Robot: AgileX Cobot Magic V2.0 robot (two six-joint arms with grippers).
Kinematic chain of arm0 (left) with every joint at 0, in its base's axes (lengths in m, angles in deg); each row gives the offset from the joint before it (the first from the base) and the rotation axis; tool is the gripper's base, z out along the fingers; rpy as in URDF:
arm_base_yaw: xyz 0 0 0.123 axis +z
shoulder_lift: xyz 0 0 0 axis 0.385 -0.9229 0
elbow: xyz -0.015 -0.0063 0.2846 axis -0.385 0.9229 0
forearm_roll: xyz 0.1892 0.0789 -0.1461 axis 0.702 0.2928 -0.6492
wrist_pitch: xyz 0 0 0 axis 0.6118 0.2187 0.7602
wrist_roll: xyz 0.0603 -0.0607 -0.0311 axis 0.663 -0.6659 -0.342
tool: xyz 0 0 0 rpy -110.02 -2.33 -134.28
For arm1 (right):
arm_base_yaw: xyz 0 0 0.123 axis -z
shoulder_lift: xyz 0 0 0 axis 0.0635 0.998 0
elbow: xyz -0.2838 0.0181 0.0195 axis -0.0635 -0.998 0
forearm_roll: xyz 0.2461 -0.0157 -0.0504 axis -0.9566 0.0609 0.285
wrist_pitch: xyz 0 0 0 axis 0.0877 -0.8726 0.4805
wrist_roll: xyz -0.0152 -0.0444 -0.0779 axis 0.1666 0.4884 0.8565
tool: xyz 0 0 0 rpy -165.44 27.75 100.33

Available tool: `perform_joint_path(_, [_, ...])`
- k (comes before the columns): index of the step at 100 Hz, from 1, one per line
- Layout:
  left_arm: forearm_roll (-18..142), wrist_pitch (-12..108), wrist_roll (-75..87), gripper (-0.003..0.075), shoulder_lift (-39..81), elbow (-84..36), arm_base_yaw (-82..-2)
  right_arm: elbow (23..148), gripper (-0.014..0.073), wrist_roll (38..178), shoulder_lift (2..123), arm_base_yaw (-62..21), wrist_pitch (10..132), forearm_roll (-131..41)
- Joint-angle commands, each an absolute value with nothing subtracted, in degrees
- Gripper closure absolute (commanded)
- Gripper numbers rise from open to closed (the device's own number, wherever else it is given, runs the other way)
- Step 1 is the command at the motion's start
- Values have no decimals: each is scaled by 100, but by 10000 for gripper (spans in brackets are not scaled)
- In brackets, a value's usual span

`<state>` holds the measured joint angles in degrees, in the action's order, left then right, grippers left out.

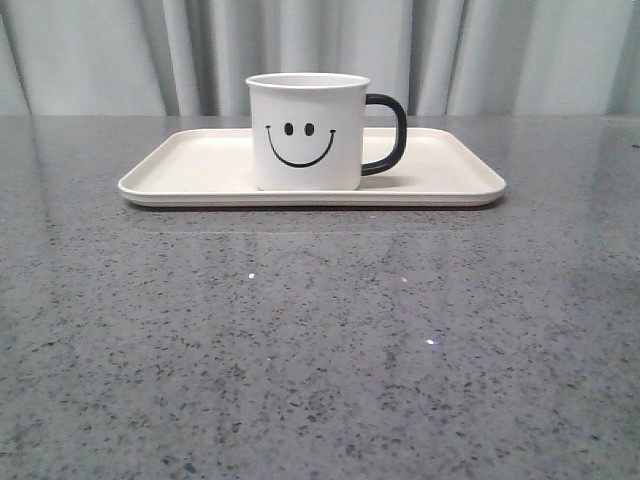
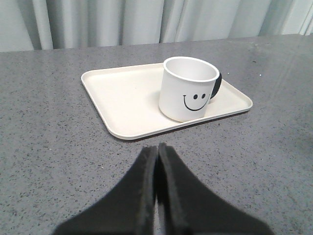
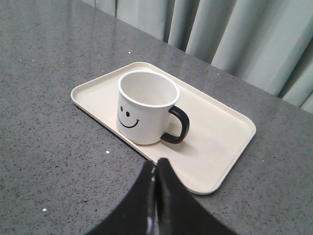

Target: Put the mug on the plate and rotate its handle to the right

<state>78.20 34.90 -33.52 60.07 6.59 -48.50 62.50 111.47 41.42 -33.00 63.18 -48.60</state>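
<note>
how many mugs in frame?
1. The mug stands upright on the plate, near its middle, handle pointing right in the front view. Nothing could hide another.

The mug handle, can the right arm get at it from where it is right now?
Probably yes. The handle sticks out to the right of the mug, facing the right tool, with only bare plate and table between them. The tool is shut, so it would need to open first.

No readable text; only black smiley face printed on mug (image 1: 307,131) side.
</note>
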Motion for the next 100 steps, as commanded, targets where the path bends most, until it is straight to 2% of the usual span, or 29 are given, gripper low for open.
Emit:
perform_joint_path(1, [7780, 3947, -3352, 739, 5968, 505, -4871, 6400, 662, 11149, 4116, -3275, 6798, -4926])
perform_joint_path(25, [7780, 4339, -3352, 739, 6061, 912, -4693, 6400, 662, 11149, 4116, -3275, 6798, -4926])
perform_joint_path(43, [7845, 5195, -3352, 739, 6539, 1486, -3977, 6400, 662, 11149, 4116, -3275, 6798, -4926])
perform_joint_path(70, [8166, 5320, -3352, 739, 7407, 2258, -2646, 6400, 662, 11149, 4116, -3275, 6798, -4926])
perform_joint_path(100, [8166, 5833, -3352, 739, 8119, 3296, -1819, 6400, 662, 11149, 4116, -3275, 6798, -4926])
